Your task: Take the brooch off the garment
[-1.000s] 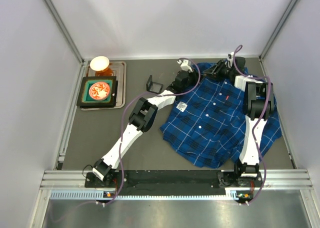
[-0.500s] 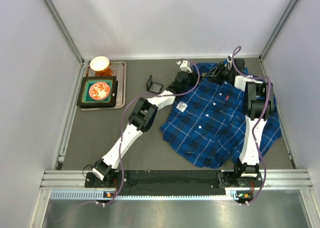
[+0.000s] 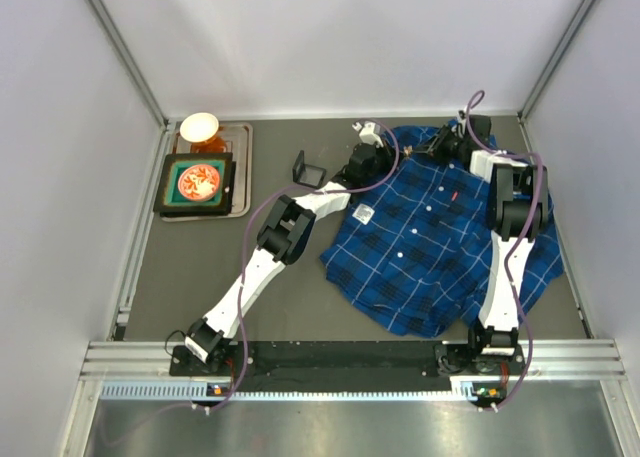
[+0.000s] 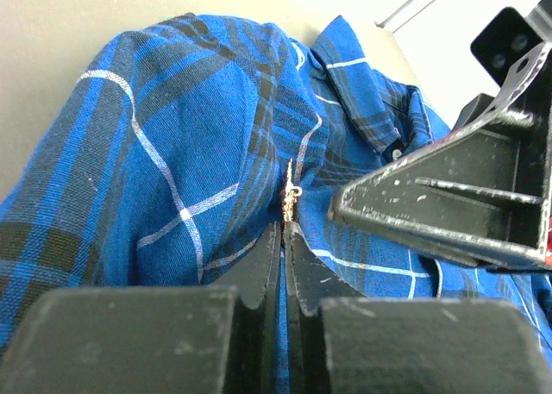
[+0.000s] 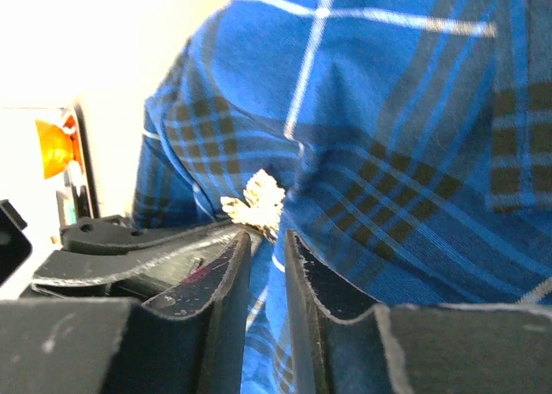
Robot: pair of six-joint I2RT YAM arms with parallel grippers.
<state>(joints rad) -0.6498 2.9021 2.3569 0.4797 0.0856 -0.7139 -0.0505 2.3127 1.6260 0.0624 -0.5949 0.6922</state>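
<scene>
Grey bench [image 3: 200,277], white walls [image 3: 330,37]. A small gold, leaf-like brooch [image 5: 254,203] sits on the plaid shirt [image 3: 430,257] near its collar. Left jaws pinch a fold beneath it; right jaws narrowly parted beside it.

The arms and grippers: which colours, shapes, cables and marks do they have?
Both the left arm and the right arm have white links with black joint housings, and a purple cable loops along each. The left gripper and right gripper have black, tapering fingers scuffed with pale scratches. One right finger shows a reddish smear.
</scene>
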